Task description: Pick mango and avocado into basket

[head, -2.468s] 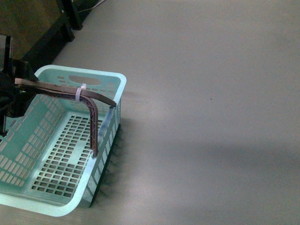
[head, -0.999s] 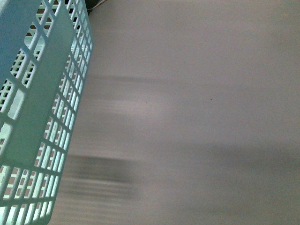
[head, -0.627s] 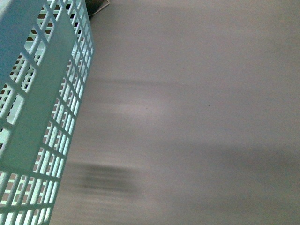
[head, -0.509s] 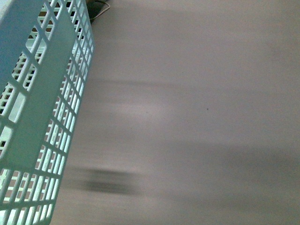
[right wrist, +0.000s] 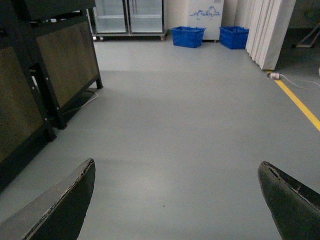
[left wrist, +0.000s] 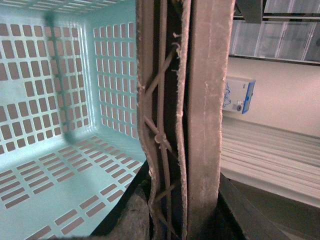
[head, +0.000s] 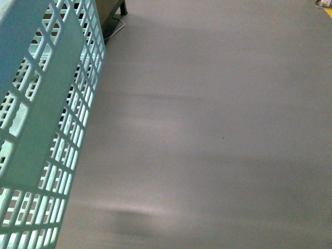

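Left wrist view is showing the left tool (left wrist: 182, 212) pinching the brown handle (left wrist: 202, 100) of the teal basket (left wrist: 55, 100), with dark fingers pressing on both sides. The right tool (right wrist: 176, 167) is hanging spread, gripping nothing, over the grey floor (right wrist: 175, 115). In the front view the basket's slotted wall is filling the left side, close to the lens.

Dim, even light; pale glare on floor (head: 142, 124); basket (head: 44, 119) close, blurred.
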### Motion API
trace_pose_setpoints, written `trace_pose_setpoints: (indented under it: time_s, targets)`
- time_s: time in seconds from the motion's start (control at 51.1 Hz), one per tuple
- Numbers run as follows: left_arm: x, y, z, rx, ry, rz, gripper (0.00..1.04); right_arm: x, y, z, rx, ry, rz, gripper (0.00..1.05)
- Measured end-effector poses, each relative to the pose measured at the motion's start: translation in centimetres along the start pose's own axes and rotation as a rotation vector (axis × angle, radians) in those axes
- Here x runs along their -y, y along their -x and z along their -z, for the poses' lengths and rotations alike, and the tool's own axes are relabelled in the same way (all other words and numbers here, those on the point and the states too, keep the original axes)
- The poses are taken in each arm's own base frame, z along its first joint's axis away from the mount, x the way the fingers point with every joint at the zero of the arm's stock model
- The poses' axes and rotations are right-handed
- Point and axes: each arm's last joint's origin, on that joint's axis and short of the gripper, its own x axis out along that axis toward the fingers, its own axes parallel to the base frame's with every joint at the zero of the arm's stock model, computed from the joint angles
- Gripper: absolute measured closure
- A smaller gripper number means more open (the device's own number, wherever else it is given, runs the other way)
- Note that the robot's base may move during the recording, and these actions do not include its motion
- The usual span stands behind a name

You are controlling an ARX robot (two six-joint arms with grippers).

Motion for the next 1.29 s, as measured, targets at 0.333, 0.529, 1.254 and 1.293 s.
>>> trace_pose_setpoints:
  time_s: [0.333, 0.529, 1.254, 1.293]
  targets:
    - [0.00, 0.00, 0.00, 0.000, 0.000, 0.000, 0.84, 0.00, 0.00, 0.00, 0.000, 0.000, 0.000, 0.09]
    - [0.00, 0.00, 0.00, 0.000, 0.000, 0.000, 0.84, 0.00, 0.00, 0.00, 0.000, 0.000, 0.000, 0.09]
    - [0.00, 0.00, 0.00, 0.000, 0.000, 0.000, 0.84, 0.00, 0.00, 0.00, 0.000, 0.000, 0.000, 0.09]
    - [0.01, 0.02, 0.00, 0.000, 0.000, 0.001, 0.84, 0.00, 0.00, 0.00, 0.000, 0.000, 0.000, 0.09]
